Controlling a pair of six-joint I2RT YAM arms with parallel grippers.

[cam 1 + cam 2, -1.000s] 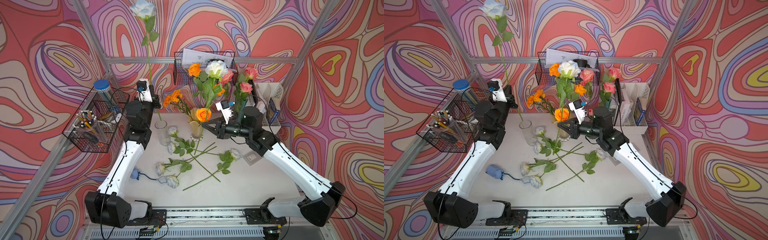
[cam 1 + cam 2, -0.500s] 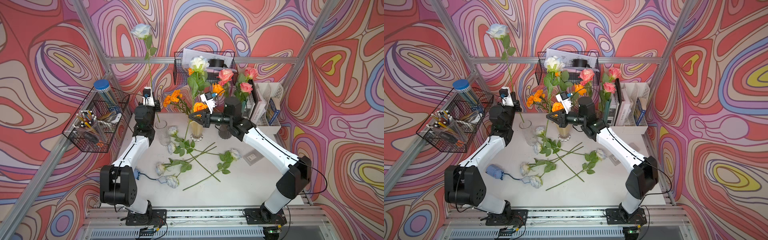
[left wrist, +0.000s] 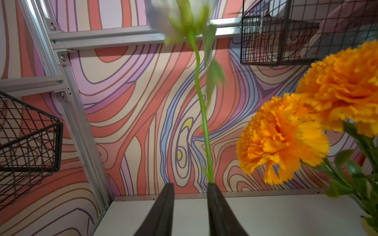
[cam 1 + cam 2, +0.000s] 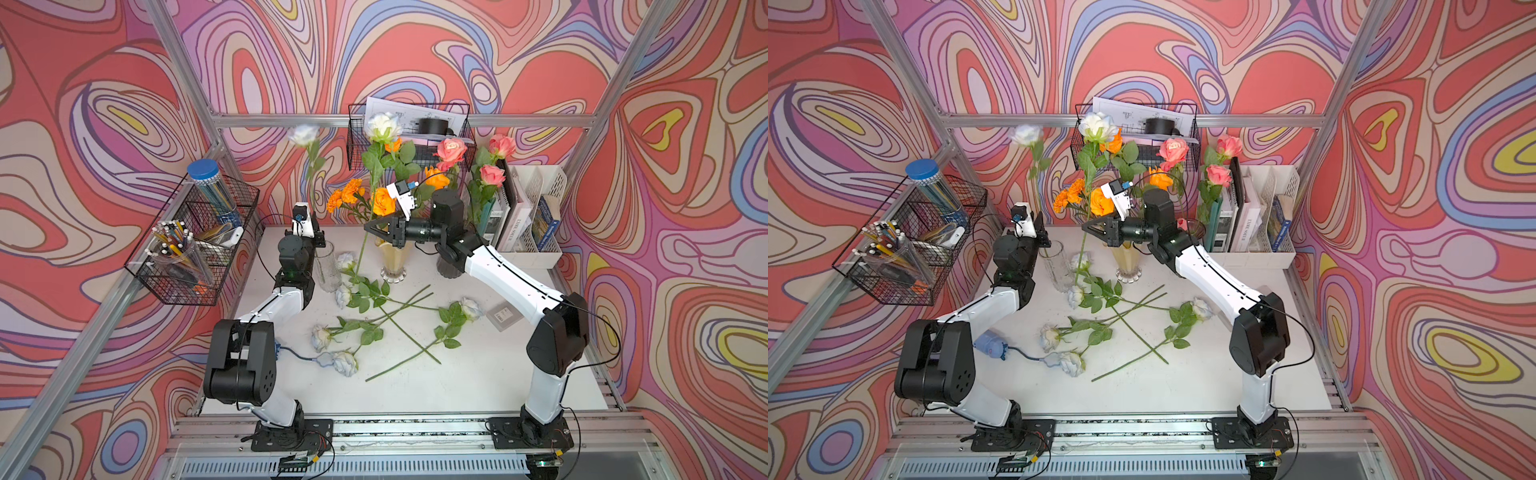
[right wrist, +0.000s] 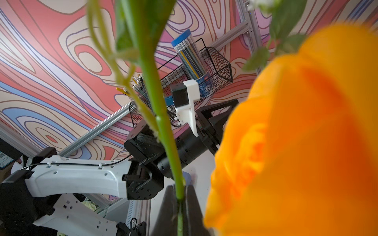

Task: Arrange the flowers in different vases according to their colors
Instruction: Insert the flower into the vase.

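My left gripper (image 3: 190,185) stands open beside the clear glass vase (image 4: 326,266). A white rose (image 4: 304,135) stands in that vase, its stem (image 3: 201,102) rising past one finger. My right gripper (image 5: 180,187) is shut on the stem (image 5: 161,122) of another white rose (image 4: 383,124), held upright between the clear vase and the yellow-amber vase (image 4: 395,259) of orange flowers (image 4: 384,201). Pink roses (image 4: 451,149) stand in the dark purple vase (image 4: 449,268), half hidden behind the right arm. Several white roses (image 4: 345,363) lie on the table in both top views.
A wire basket (image 4: 191,257) with a cup of pens and a blue-lidded tube hangs on the left wall. A second wire basket (image 4: 409,137) hangs at the back. A white file rack (image 4: 536,216) with books stands back right. A blue cabled object (image 4: 990,345) and a small card (image 4: 504,316) lie on the table.
The left gripper brought its white rose down into the clear vase and opened, letting go of the stem. The right gripper carried its white rose leftward and lower.
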